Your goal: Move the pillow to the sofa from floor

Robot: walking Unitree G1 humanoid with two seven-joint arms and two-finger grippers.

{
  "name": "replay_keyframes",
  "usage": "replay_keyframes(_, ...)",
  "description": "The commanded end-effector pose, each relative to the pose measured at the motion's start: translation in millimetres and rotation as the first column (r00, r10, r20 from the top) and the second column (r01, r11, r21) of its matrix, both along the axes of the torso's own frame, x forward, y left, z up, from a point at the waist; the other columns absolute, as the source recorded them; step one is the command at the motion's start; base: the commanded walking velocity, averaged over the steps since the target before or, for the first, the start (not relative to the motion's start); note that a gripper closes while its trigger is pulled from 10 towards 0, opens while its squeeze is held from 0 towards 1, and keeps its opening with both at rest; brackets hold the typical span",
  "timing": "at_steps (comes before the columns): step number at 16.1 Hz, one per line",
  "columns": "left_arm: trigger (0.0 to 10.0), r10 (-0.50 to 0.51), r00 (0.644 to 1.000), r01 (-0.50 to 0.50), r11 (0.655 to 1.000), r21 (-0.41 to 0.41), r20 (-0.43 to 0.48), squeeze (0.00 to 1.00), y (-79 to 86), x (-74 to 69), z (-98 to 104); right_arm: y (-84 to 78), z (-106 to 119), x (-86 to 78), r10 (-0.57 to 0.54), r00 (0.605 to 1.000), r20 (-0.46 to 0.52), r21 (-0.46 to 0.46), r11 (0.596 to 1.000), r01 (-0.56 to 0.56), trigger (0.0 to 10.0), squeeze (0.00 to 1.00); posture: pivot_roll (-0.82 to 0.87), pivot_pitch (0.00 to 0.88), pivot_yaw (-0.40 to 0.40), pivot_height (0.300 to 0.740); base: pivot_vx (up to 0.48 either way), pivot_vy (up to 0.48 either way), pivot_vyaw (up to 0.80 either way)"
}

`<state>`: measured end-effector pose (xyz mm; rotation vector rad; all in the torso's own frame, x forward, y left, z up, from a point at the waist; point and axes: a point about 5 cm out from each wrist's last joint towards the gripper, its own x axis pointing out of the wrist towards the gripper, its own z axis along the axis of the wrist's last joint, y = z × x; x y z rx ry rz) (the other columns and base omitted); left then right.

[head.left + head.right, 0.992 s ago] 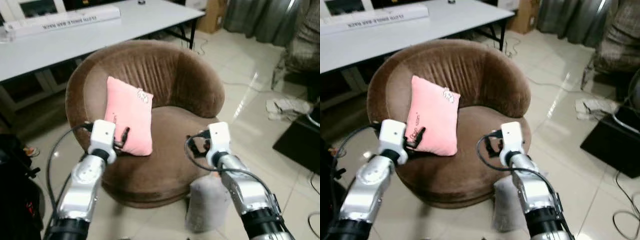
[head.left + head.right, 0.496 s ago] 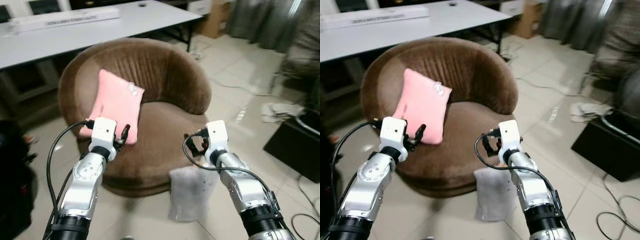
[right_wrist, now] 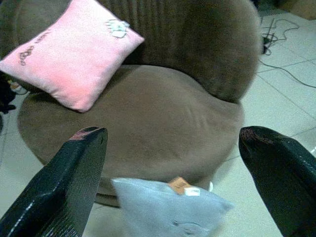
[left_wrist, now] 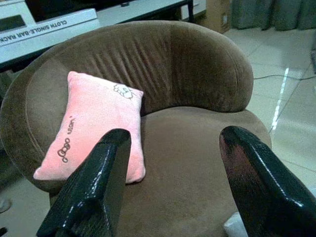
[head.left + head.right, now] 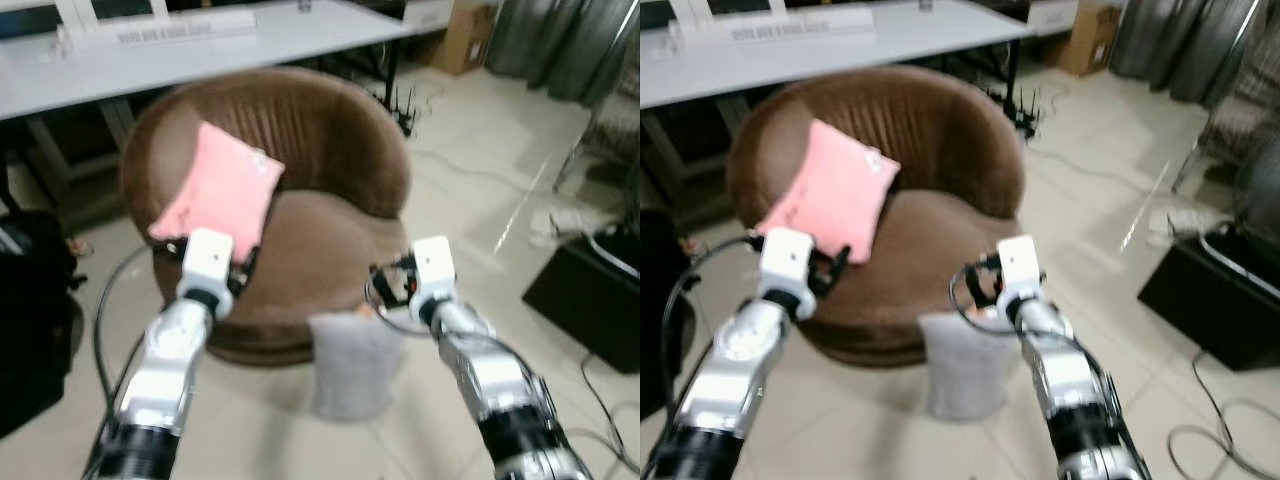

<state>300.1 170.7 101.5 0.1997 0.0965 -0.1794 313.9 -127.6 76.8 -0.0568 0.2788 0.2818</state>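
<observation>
1. A grey pillow (image 5: pixel 347 363) stands on the tiled floor (image 5: pixel 470 200), leaning against the front of a round brown sofa (image 5: pixel 330 150).
2. A pink pillow (image 5: pixel 222 190) rests on the sofa seat, propped against the backrest on the robot's left side.
3. The left gripper (image 4: pixel 173 182) hovers before the sofa's front edge, its jaws spread wide and holding nothing.
4. The right gripper (image 3: pixel 173 173) hangs well short of the grey pillow, its jaws likewise wide apart and not touching it.
5. A white counter (image 5: pixel 200 50) stands behind the sofa, with a long white box (image 5: pixel 180 25) on it.
</observation>
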Motion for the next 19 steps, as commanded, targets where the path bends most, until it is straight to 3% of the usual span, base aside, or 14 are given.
replay_keyframes(1, 10.0, -0.027, 1.000, 0.027, 1.000, 0.001, 0.003, 0.00, -9.6, 1.5, 1.0, -10.3, -2.6, -0.4, -0.027, 1.000, -0.006, -0.007, 1.000, 0.027, 10.0, 0.00, 0.06, 0.000, 0.023, 0.740, 0.000, -0.420, 0.00)
replay_keyframes(3, 10.0, 0.029, 0.998, -0.031, 0.999, -0.038, -0.049, 0.00, -4.6, 3.6, -3.1, -11.7, -4.0, 0.0, -0.033, 0.999, -0.011, -0.013, 0.999, 0.033, 10.0, 0.00, 0.06, 0.000, 0.023, 0.740, 0.000, 0.000, 0.00)
replay_keyframes(7, 10.0, 0.089, 0.996, -0.089, 0.994, -0.057, 0.002, 0.00, 2.2, 6.3, 4.1, -13.1, -3.4, 1.4, -0.038, 0.999, -0.010, -0.016, 0.999, 0.038, 10.0, 0.00, 0.06, 0.000, 0.024, 0.740, 0.000, 0.480, 0.00)
replay_keyframes(14, 10.0, 0.071, 0.997, -0.068, 0.995, -0.078, 0.038, 0.00, 0.6, 9.8, 9.6, -13.3, -4.0, 3.2, -0.038, 0.999, -0.017, -0.010, 0.999, 0.038, 10.0, 0.00, 0.06, 0.000, 0.023, 0.740, 0.000, 0.000, 0.00)
replay_keyframes(19, 10.0, 0.014, 0.999, -0.011, 0.998, -0.065, 0.034, 0.00, -2.4, 2.5, 1.8, -18.4, -8.4, 2.8, -0.066, 0.998, -0.017, -0.033, 0.997, 0.065, 10.0, 0.00, 0.06, 0.000, 0.022, 0.740, 0.158, 0.000, -0.31)
